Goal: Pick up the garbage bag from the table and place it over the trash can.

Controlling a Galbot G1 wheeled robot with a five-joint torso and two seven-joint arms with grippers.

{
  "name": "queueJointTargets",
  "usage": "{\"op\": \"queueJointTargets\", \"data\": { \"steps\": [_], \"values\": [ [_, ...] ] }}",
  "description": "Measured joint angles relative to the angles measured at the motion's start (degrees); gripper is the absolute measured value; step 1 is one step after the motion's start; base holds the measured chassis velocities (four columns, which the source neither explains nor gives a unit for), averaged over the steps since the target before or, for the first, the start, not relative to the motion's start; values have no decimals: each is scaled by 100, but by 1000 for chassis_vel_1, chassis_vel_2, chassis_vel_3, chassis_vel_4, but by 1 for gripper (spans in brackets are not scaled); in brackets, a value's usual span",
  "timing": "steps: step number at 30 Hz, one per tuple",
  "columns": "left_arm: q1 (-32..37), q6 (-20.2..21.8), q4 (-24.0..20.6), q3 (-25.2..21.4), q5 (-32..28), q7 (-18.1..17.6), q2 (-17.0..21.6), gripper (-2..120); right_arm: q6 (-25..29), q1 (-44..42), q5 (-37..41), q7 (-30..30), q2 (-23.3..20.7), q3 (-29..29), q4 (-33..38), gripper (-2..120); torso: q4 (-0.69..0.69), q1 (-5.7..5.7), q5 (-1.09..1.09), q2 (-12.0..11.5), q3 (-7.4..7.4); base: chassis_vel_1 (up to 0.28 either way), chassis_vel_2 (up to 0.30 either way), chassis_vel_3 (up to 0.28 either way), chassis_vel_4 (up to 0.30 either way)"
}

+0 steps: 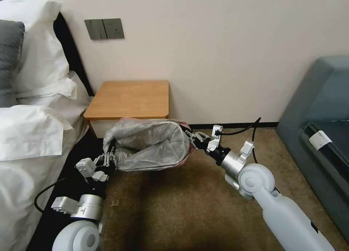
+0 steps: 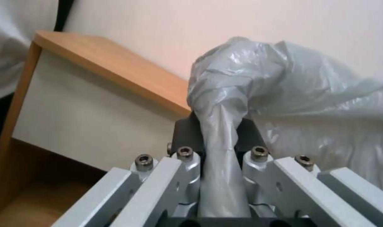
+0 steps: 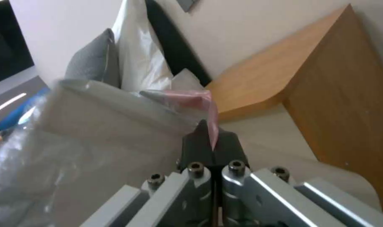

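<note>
just in front of the tabletop [image 1: 131,98], left tool [image 1: 109,158] and right tool [image 1: 194,138] each clench the garbage bag [image 1: 152,143], mid-carry; next, i judge, spreading it over the trash can.

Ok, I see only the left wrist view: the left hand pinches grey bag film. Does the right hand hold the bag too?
Observer: Yes, the right hand is shut on the pink rim of the garbage bag.
Operator: Does the bag lie on the table?
Observer: No, it hangs stretched between the right hand and the left hand, in front of the table.
Operator: What is beside the left arm?
Observer: A bed with white pillows.
</note>
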Motion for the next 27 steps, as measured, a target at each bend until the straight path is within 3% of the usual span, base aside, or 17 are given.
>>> {"op": "queueJointTargets", "data": {
  "steps": [6,12,24,27],
  "values": [
    [-43,198,-90,-27,-558,-139,-11,8,77,28,-356,-8,61,-41,-132,0,0,0,0,0,0,0,0,0,0],
    [-111,398,-101,-104,-1003,-224,3,8,571,178,-1094,-237,258,-170,-545,0,0,0,0,0,0,0,0,0,0],
    [-148,555,-96,-238,-1320,-308,37,8,1039,312,-1893,-513,386,-257,-925,0,0,0,0,0,0,0,0,0,0],
    [-175,602,-61,-267,-1393,-325,44,8,1179,256,-2076,-516,352,-250,-947,10,1,0,0,0,0,0,0,0,0]
  ]
}}
